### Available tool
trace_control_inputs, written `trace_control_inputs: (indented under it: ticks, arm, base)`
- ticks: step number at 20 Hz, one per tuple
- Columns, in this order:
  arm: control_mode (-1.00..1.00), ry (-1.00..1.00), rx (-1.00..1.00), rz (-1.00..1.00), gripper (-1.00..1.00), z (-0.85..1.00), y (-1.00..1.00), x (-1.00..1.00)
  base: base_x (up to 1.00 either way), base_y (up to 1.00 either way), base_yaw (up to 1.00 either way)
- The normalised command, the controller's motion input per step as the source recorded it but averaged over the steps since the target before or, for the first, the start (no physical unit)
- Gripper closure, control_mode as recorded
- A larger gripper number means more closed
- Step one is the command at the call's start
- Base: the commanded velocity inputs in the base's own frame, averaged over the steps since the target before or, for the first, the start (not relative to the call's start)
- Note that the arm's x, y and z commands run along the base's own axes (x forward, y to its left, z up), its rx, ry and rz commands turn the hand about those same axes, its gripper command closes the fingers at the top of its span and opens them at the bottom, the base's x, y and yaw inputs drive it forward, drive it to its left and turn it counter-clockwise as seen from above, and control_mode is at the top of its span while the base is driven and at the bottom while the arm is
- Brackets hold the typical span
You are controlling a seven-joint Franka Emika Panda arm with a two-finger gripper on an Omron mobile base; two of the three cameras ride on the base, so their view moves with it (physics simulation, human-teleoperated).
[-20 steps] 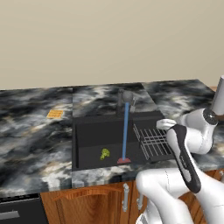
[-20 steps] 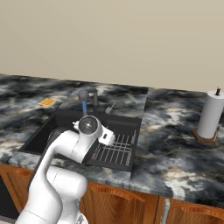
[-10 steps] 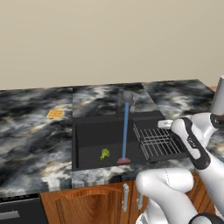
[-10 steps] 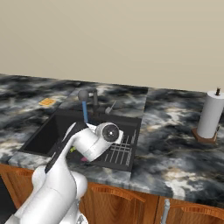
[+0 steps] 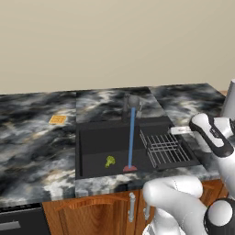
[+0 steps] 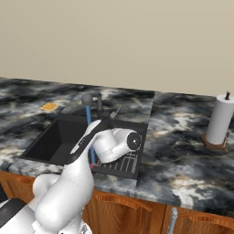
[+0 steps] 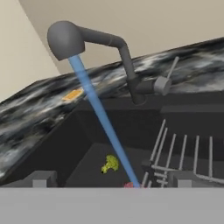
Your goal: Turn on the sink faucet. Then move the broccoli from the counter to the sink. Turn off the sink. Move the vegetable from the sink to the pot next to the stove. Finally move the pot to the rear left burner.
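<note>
Water runs from faucet [image 7: 65,40]; broccoli [image 5: 110,161] lies in sink [image 5: 92,137]. My gripper [image 7: 112,181] wide, empty. Left: shut faucet, pot, burner.

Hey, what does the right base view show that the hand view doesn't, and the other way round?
Right base view alone: a paper towel roll on the counter to the right, the brown cabinets below, and the robot's white arm in front of the sink.
Hand view alone: the broccoli lying on the basin floor, beside the water.
Both: the sink faucet running a blue stream, the wire rack and the orange square.
</note>
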Motion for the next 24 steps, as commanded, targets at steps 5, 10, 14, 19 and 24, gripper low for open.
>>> trace_control_inputs:
  ticks: [5, 10, 14, 19, 24]
  arm:
    - [-1.00, -0.06, 0.00, 0.19, -1.00, -0.02, 0.00, 0.38]
    - [-1.00, 0.01, -0.01, 0.01, -1.00, -0.04, 0.04, 0.27]
    - [-1.00, 0.06, 0.00, 0.02, -1.00, 0.00, 0.01, 0.65]
    - [-1.00, -0.10, 0.01, 0.10, -1.00, 0.00, 0.00, 0.37]
    - [-1.00, -0.03, 0.00, 0.03, -1.00, 0.00, -0.02, 0.16]
  base:
    - [0.00, 0.00, 0.00]
    - [0.00, 0.00, 0.00]
    - [0.00, 0.00, 0.00]
    - [0.00, 0.00, 0.00]
    - [0.00, 0.00, 0.00]
